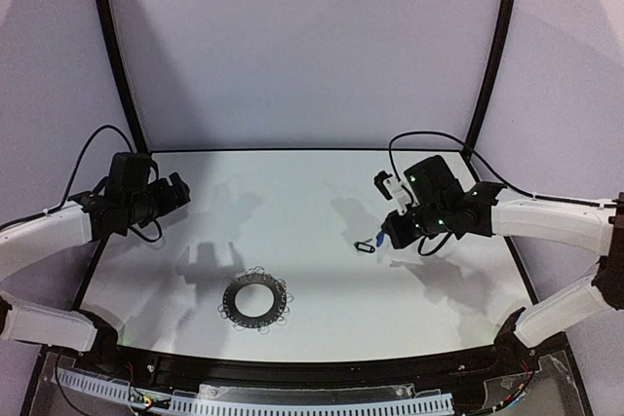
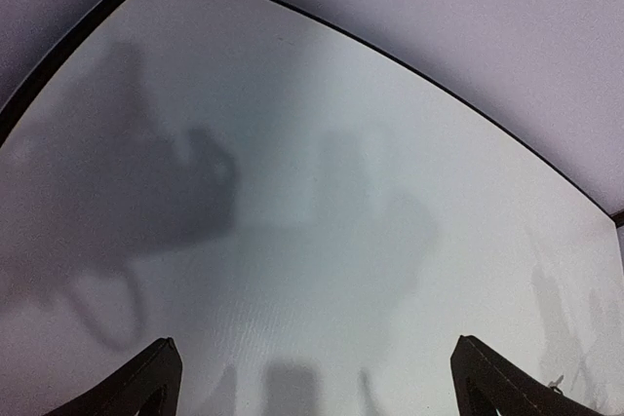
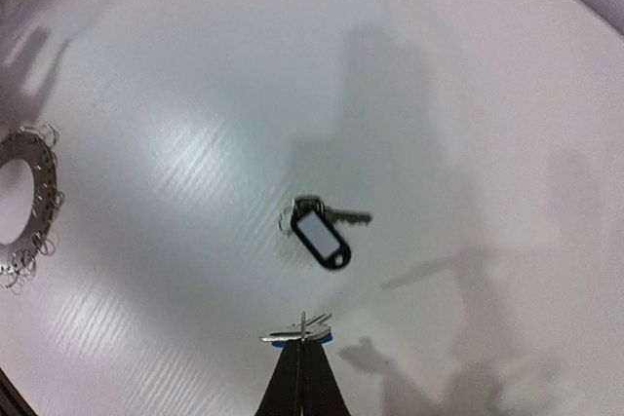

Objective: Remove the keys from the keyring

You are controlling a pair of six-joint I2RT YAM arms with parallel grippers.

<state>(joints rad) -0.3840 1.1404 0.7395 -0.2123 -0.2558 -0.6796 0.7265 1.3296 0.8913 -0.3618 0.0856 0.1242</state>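
Observation:
The keyring (image 1: 255, 299), a flat dark disc fringed with thin wire loops, lies on the white table (image 1: 292, 192) near the front; its edge also shows in the right wrist view (image 3: 21, 204). My right gripper (image 3: 301, 338) is shut on the blue-headed key (image 3: 297, 336), held just above the table, right of the keyring (image 1: 379, 239). The black-headed key (image 3: 323, 237) lies loose on the table just ahead of those fingertips (image 1: 366, 247). My left gripper (image 2: 317, 372) is open and holds nothing; it hovers over the table's left side (image 1: 178, 192), away from the keyring.
The table's black rim (image 1: 302, 150) runs along the back and sides, with pale curtain walls behind. Both arms reach in from the sides and cast shadows on the surface. The left wrist view shows mostly bare table and the far edge (image 2: 409, 70).

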